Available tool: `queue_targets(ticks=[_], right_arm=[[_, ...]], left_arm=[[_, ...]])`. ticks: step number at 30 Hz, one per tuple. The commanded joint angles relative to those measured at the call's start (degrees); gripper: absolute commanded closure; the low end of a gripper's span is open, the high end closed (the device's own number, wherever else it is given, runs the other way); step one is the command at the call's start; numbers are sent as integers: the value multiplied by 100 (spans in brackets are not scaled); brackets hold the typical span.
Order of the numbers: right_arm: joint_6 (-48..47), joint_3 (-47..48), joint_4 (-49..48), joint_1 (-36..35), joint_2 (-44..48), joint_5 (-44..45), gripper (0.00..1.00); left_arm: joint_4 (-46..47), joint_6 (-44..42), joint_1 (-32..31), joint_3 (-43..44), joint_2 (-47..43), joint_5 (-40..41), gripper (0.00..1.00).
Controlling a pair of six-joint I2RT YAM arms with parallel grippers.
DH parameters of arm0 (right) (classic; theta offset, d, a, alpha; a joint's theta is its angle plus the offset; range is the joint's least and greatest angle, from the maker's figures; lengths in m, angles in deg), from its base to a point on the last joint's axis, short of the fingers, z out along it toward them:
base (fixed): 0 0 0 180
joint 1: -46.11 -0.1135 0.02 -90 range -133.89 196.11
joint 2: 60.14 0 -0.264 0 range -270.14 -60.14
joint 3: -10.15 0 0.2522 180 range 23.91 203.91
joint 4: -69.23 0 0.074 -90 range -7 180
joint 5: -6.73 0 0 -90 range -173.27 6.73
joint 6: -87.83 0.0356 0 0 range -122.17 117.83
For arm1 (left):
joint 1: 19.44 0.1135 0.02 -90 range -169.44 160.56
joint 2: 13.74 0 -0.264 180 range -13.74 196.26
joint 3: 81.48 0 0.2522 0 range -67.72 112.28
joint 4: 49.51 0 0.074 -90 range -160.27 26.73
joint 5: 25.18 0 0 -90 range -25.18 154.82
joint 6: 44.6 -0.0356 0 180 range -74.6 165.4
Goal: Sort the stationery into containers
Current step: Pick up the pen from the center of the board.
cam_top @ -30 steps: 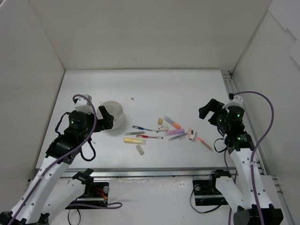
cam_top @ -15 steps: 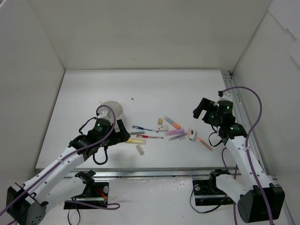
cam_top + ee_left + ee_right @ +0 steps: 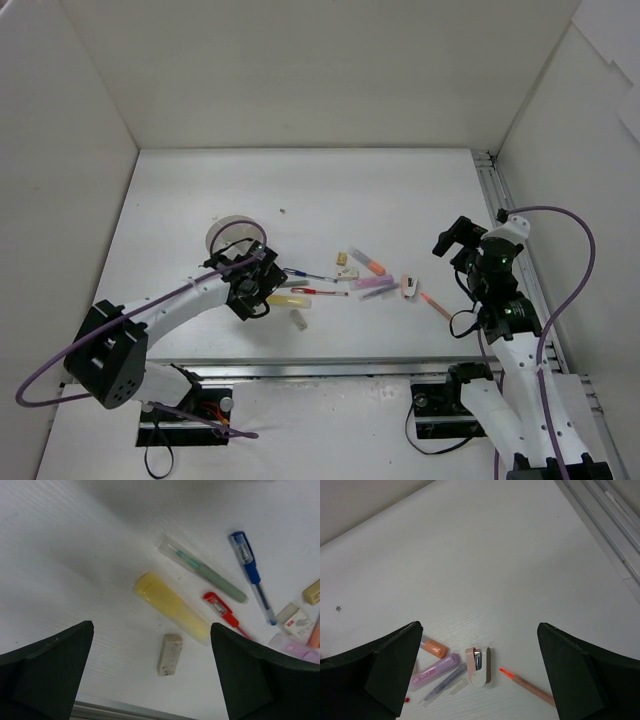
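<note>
Top external view: the left gripper (image 3: pixel 265 285) hangs spread wide at the 9 o'clock end of the scattered stationery. The round white plastic cup (image 3: pixel 228 231) stands at its 10 o'clock, partly hidden by the arm. The right gripper (image 3: pixel 452 240), also spread, holds nothing. Left wrist view: between the parted fingers lie a short yellow marker (image 3: pixel 172 607), a small cream eraser block (image 3: pixel 170 654) at its 6 o'clock, a thin red pen (image 3: pixel 222 611) and a thin blue pen (image 3: pixel 252 575). Right wrist view: a short orange marker (image 3: pixel 432 648), a short pink marker (image 3: pixel 435 670) and a thin orange pen (image 3: pixel 530 685) lie on the white table (image 3: pixel 485 555).
</note>
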Motion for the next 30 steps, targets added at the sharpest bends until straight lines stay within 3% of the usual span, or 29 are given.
queue_targets(ticks=[1,14,24,28,30], right_arm=[[73,-18,-279,-39,39,412,2],[144,0,-279,-30,-286,649,2],[196,-44,-287,-30,-251,904,2],[214,-35,-279,-30,-286,922,2],[205,-53,-279,-30,-260,948,2]], left_arm=[[-524,902,-58,529,156,386,2],[-400,1158,-58,476,622,219,13],[-629,1026,-181,898,1281,174,27],[-681,930,-181,1030,1483,131,41],[-717,903,-181,1091,1519,139,42]])
